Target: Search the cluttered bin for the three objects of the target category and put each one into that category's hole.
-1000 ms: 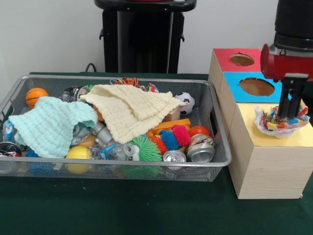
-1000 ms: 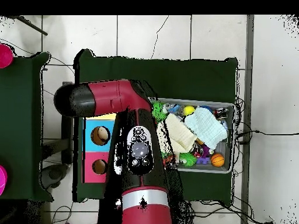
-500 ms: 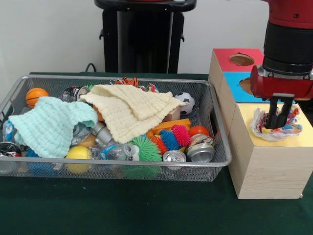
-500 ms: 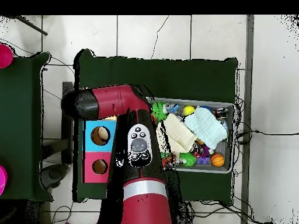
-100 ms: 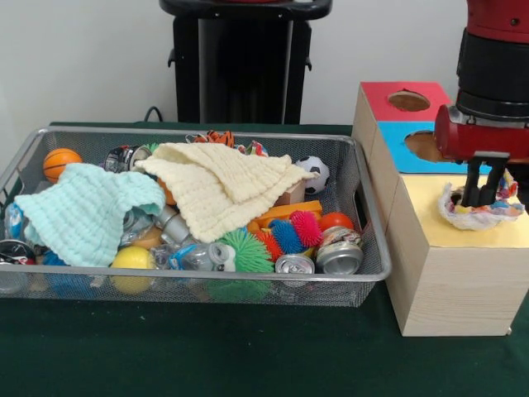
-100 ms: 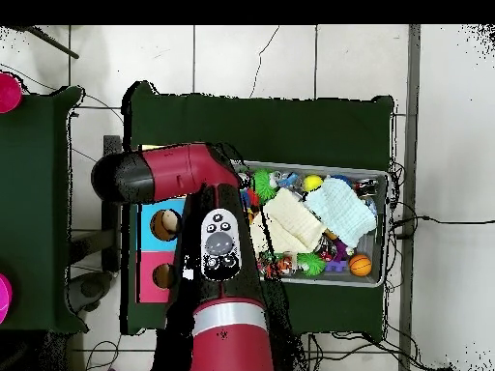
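One red arm fills the frame's right side, its gripper (image 5: 480,192) clamped on a crumpled wrapper (image 5: 482,208) over the yellow box top (image 5: 463,236), apparently pressing it into that hole; the cluttered bin (image 5: 364,219) waits left.

Bin (image 5: 364,207) is packed: cream cloth (image 5: 223,186) and mint cloth (image 5: 83,211) cover the middle and left, w/ cans and balls filling the front (no bare floor shows). Yellow box top (image 5: 488,236) is blocked by the gripper (image 5: 478,198) and crumpled wrapper (image 5: 483,211). Red hole (image 5: 409,101) stands clear; blue hole (image 5: 426,146) partly hidden behind the arm.
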`<action>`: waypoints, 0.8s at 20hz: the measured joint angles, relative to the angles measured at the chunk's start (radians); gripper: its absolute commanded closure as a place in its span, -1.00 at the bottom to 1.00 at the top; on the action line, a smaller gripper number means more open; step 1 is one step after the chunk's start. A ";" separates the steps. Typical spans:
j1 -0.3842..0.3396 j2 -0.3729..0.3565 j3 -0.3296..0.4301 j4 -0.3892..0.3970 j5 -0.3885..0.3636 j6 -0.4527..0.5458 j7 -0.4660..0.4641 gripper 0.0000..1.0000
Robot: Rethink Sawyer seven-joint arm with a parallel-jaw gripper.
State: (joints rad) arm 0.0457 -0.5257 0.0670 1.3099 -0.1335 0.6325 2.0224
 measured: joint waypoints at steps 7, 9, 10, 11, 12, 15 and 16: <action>0.030 0.030 -0.023 0.005 -0.003 -0.029 0.000 1.00; 0.036 0.051 -0.032 0.003 -0.004 -0.055 0.000 1.00; 0.040 0.075 -0.038 -0.001 -0.005 -0.081 0.000 1.00; 0.041 0.080 -0.039 -0.002 -0.005 -0.087 0.000 1.00; 0.041 0.086 -0.041 -0.003 -0.005 -0.093 0.000 1.00; 0.042 0.114 -0.047 -0.013 -0.005 -0.138 0.000 1.00; 0.041 0.115 -0.047 -0.013 -0.006 -0.141 0.000 1.00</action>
State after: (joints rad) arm 0.0870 -0.4112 0.0202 1.2974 -0.1391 0.4916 2.0222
